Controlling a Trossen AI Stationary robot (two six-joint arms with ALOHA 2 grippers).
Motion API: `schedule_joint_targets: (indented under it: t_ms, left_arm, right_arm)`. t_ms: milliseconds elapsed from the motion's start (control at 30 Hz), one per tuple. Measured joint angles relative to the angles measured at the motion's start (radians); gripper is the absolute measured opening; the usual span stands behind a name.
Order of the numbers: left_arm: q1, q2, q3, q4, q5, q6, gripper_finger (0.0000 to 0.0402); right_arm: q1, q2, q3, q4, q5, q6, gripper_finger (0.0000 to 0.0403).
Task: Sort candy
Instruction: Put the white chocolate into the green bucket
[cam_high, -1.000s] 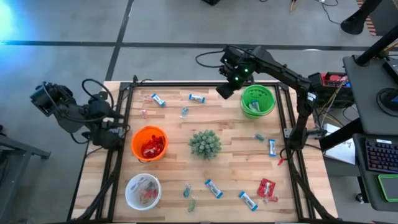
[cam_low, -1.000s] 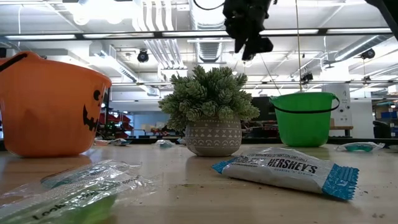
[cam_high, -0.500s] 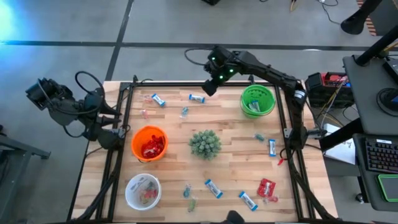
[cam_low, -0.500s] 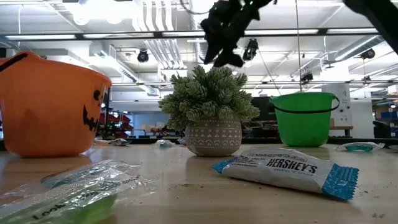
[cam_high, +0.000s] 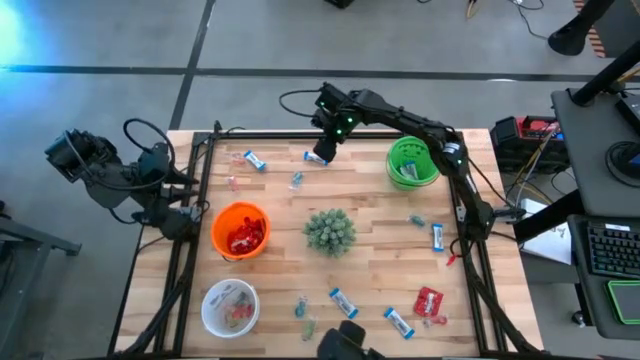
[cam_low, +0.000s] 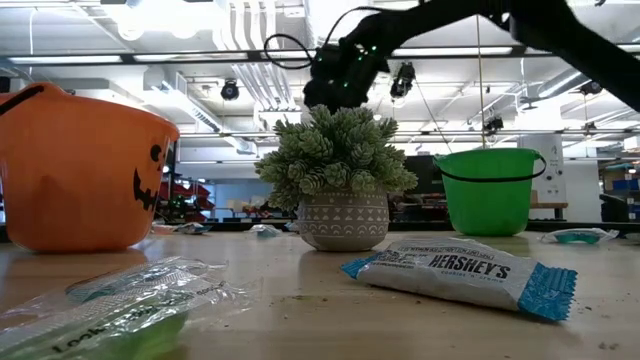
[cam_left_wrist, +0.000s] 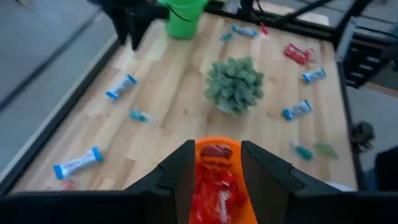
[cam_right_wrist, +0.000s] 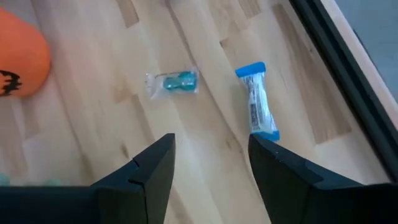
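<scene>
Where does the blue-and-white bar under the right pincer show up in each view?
High view: the blue-and-white bar lies near the table's far edge, just below the open right pincer.
Low view: not visible.
Left wrist view: the bar lies below the dark pincer.
Right wrist view: the bar lies beyond the fingers.
Shared landmark: the small teal candy beside it.

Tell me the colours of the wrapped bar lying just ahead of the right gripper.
Blue ends with a white middle, on the small wrapped candy bar; clearest in the right wrist view.

Potted spiky plant (cam_high: 329, 230) mid-table (cam_high: 380, 210)
</scene>
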Motion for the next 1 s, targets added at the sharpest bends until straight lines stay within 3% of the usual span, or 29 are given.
schedule_joint_targets:
  t_ms: [300, 400, 1000]
  left_arm:
    - [0.0, -0.009, 0.0, 0.005, -0.137, -0.045, 0.0111]
    - [0.0, -0.011, 0.0, 0.007, -0.141, -0.068, 0.0111]
    - [0.0, -0.011, 0.0, 0.017, -0.169, -0.086, 0.0111]
  right_arm:
    - [-0.036, 0.152, 0.086, -0.006, 0.019, -0.062, 0.0199]
    - [-0.049, 0.191, 0.108, -0.009, 0.059, -0.066, 0.0199]
    - [-0.061, 0.247, 0.111, 0.001, 0.057, -0.084, 0.0198]
